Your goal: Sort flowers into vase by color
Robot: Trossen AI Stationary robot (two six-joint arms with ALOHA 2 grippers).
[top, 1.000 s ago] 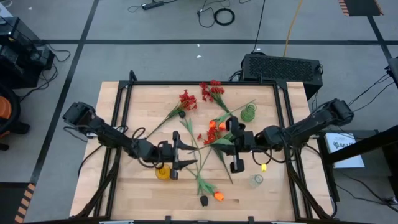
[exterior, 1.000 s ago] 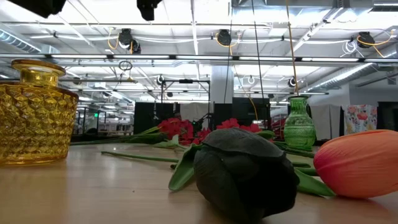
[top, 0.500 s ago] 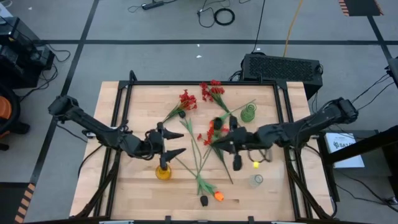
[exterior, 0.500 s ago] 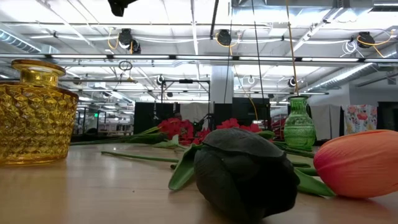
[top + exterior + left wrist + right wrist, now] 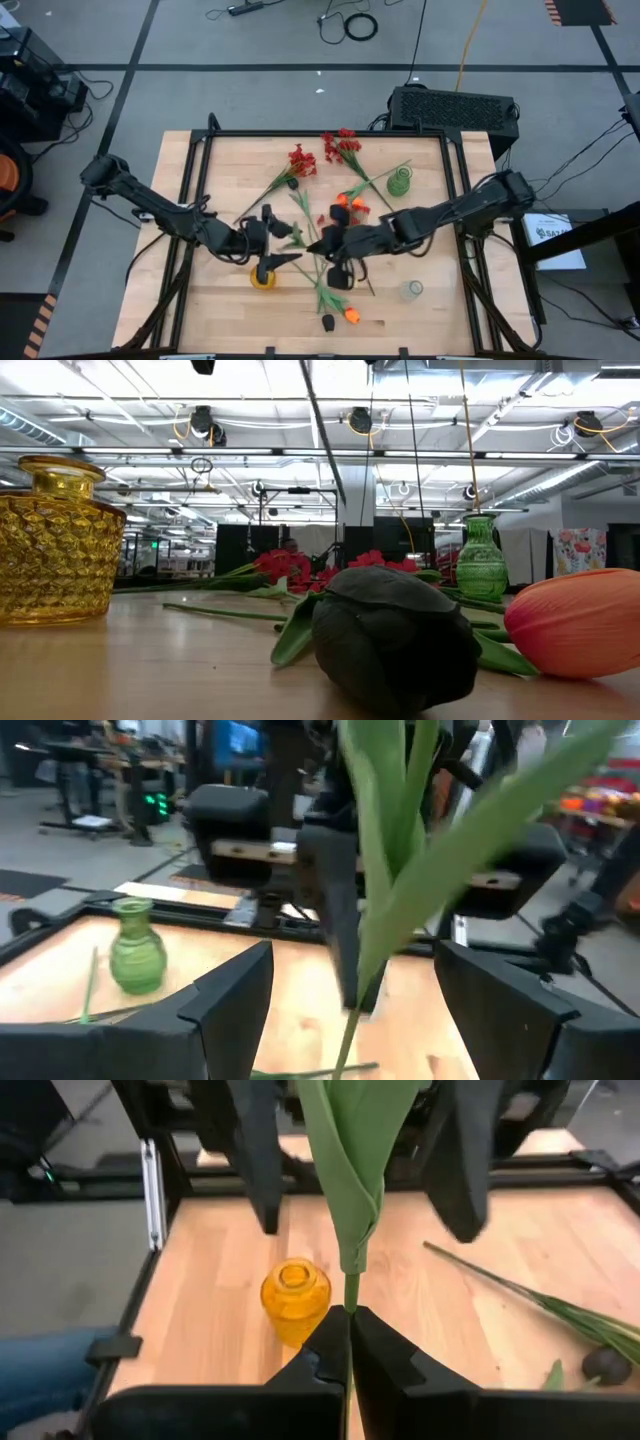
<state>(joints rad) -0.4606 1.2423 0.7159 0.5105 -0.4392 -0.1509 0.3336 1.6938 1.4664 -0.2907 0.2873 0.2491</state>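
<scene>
Table (image 5: 220,300) centre carries the action: both arms meet there over scattered flowers. Right end effector (image 5: 349,1342) is clamped on a green flower stem (image 5: 352,1200), its long axis running up between the spread-apart fingers of the left end effector (image 5: 352,982) — the nearer arm to the yellow vase (image 5: 295,1298), which stands on the table just beyond.

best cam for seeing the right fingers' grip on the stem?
Right wrist view: the right gripper fingers are shut on the green flower stem, above the yellow vase. The high view shows the gripper only small. The low view misses it; the left wrist view shows leaves.
</scene>
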